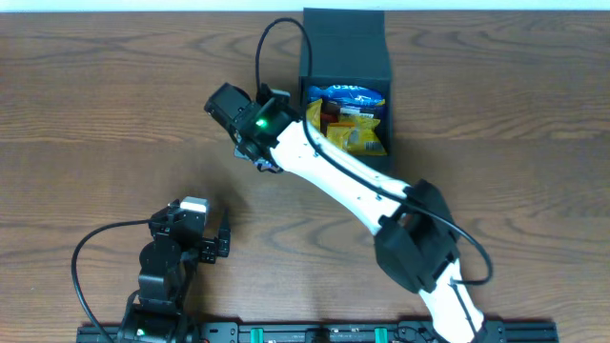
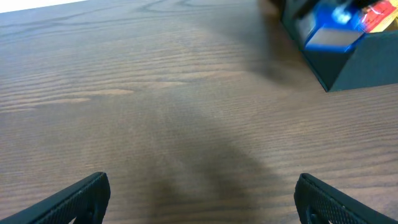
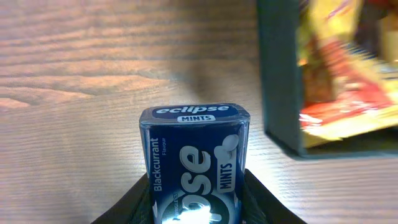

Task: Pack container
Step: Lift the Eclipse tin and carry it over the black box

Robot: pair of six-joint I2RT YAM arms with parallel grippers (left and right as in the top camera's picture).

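Note:
The container (image 1: 303,90) is a dark box at the back of the table, with its flap lid standing open behind it. It holds blue and yellow snack packets (image 1: 349,119). My right gripper (image 1: 255,129) hovers just left of it. In the right wrist view this gripper (image 3: 196,186) is shut on a dark blue Eclipse mints tin (image 3: 194,143), held above the wood. The container's wall (image 3: 280,74) stands to the tin's right. My left gripper (image 2: 202,186) is wide open over bare table at the front left (image 1: 188,224).
The right arm's white link (image 1: 343,181) crosses the table diagonally from the front right. A black cable (image 1: 272,38) loops up beside the container's left wall. The container (image 2: 348,59) shows blurred at the left wrist view's top right.

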